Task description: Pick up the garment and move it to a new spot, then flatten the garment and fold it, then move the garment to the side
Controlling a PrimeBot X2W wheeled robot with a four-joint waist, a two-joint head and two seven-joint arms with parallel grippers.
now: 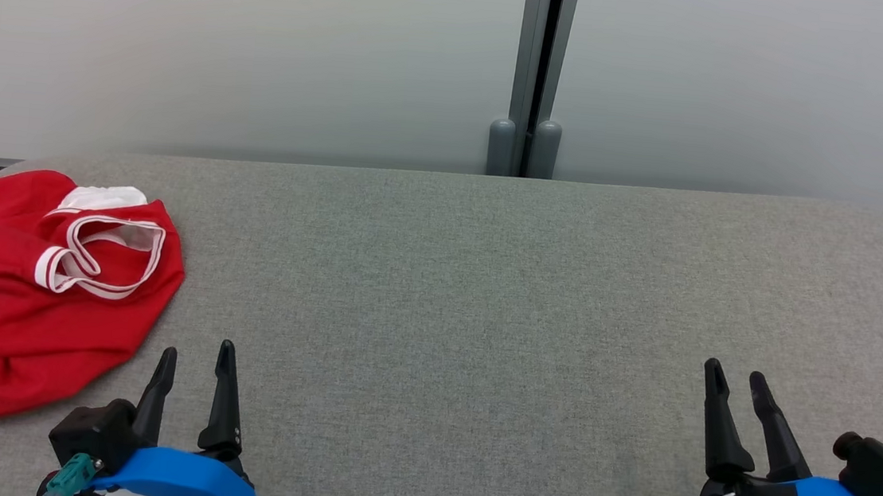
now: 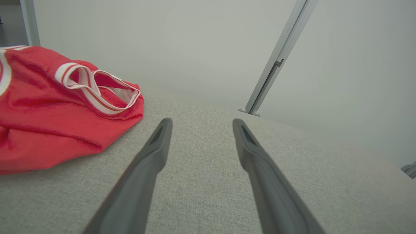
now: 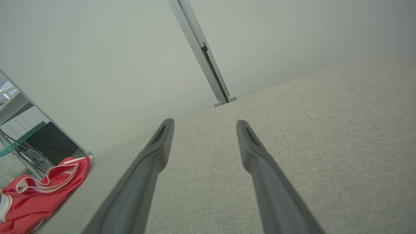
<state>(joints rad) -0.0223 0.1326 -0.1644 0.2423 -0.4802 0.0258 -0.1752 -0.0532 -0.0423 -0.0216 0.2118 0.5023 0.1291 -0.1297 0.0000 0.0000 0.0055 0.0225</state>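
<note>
A red garment (image 1: 29,300) with white stripes and trim lies crumpled at the far left of the grey table (image 1: 485,300), partly cut off by the head view's left edge. In the left wrist view the garment (image 2: 48,120) bulges at the left, and in the right wrist view the garment (image 3: 39,191) is small at the lower left. My left gripper (image 1: 196,354) hovers open just right of the garment's near edge, apart from it. At the lower right, far from the cloth, my right gripper (image 1: 738,378) stands open with nothing between its fingers.
A pale wall runs behind the table, with a grey vertical post (image 1: 533,72) at its middle. The table's back edge curves down at both corners. In the right wrist view, dark equipment and cables (image 3: 42,146) stand beyond the table's left end.
</note>
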